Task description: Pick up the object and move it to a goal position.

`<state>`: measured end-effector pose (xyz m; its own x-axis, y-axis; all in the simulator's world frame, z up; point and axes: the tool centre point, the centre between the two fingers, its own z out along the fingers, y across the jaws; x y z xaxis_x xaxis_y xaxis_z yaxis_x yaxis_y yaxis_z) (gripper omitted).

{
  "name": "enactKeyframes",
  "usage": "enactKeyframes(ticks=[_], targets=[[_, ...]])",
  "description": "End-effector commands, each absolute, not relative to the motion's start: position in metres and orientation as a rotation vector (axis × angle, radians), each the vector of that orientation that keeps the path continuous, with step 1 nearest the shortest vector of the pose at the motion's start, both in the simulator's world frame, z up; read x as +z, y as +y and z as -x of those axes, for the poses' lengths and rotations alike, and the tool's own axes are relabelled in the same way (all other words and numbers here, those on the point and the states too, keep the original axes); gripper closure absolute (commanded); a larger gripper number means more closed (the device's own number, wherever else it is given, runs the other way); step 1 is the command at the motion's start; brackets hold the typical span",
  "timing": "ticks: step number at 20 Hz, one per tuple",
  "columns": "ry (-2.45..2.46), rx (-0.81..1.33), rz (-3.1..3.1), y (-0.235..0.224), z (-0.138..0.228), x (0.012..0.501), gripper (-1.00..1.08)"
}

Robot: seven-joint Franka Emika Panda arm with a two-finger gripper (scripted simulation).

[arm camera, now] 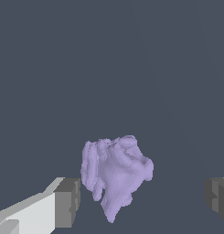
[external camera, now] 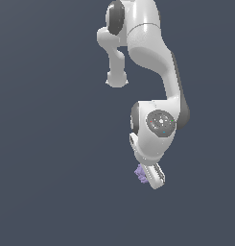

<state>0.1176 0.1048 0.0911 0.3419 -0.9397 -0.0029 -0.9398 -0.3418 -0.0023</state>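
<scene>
The object (arm camera: 114, 173) is a small pale purple knobbly blob. In the wrist view it lies between my gripper's (arm camera: 143, 201) two grey fingertips (arm camera: 67, 203), close beside one pad and well apart from the other. The jaws stand wide and the gripper is open, not closed on the blob. In the exterior view the white gripper (external camera: 148, 178) hangs low on the arm, pointing down, and the object (external camera: 140, 174) peeks out at its side toward the exterior view's left. The rest of the blob is hidden behind the hand there.
The white arm (external camera: 152, 53) reaches down from the top of the exterior view. The surroundings are a plain dark grey-blue surface (external camera: 52, 144) with no other things showing.
</scene>
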Motion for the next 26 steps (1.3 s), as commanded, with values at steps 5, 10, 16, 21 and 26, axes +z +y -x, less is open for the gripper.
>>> enactKeyframes(ticks=[5, 10, 16, 21, 26], targets=[[1.898, 0.000, 2.502, 0.111, -0.122, 0.086, -0.92], [1.925, 0.000, 2.483, 0.113, -0.123, 0.084, -0.92], [1.921, 0.000, 2.485, 0.113, -0.122, 0.078, -0.92], [1.924, 0.000, 2.483, 0.113, -0.121, 0.051, -0.92], [1.926, 0.000, 2.481, 0.113, -0.121, 0.033, -0.92]])
